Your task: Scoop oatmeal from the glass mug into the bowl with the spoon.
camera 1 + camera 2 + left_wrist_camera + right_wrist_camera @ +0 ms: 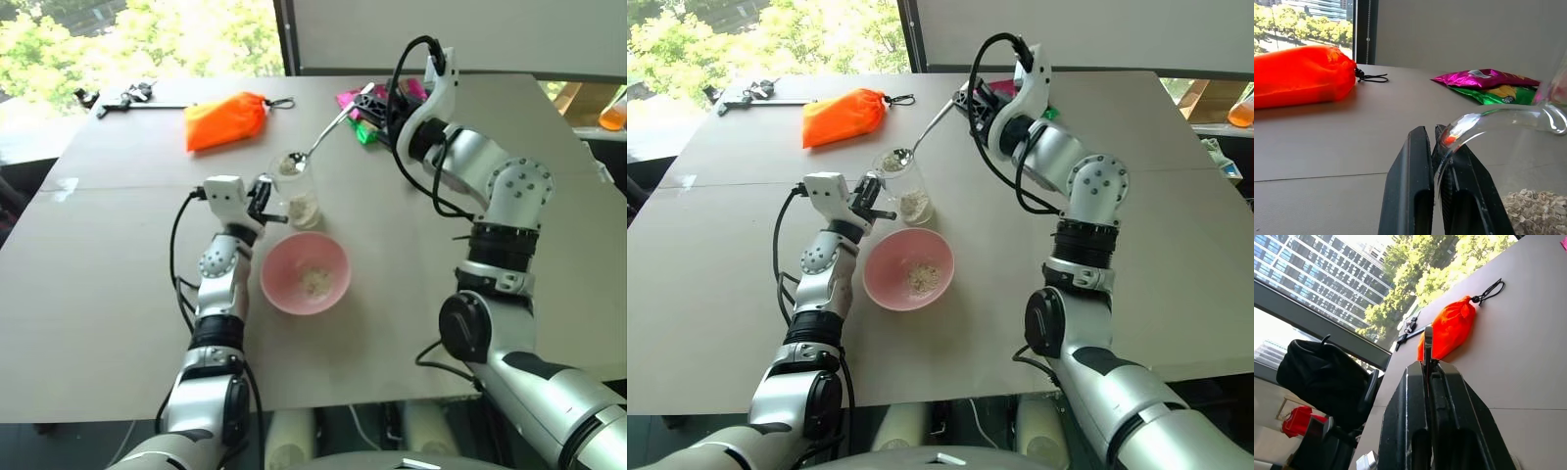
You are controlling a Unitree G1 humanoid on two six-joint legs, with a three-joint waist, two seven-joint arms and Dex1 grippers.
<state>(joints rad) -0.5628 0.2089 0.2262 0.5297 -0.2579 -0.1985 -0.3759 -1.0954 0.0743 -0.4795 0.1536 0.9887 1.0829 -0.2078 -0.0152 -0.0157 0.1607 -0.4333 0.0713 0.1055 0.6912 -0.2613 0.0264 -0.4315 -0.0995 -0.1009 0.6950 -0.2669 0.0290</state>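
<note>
The small clear glass mug (297,188) stands upright on the pale grey surface (108,274) and serves as the landmark here. The left gripper (263,201) sits just beside it on the robot's left, jaws pinched narrow onto the mug's curved glass handle (1484,122), which passes between the black fingers (1410,196) in the left wrist view; this hold most likely steadies the mug so it cannot slide or tip while being dug into. Pale beige crumbly oatmeal (303,208) lies in the mug's bottom.

The slim silver metal spoon (318,142) hangs tilted over the mug's mouth, its oval end at the rim and carrying a small heap of flakes, its long handle (1428,345) rising away from the mug toward the right gripper (972,103). That gripper's jaws are clamped tight on the far end of the handle, giving reach into the narrow glass.

The round shallow pink plastic bowl (336,290) rests just in front of the mug, nearer the robot, with a little oatmeal already in it. Placed so close, it keeps the loaded spoon's trip short. Beyond the mug lies an orange drawstring pouch (226,119).
</note>
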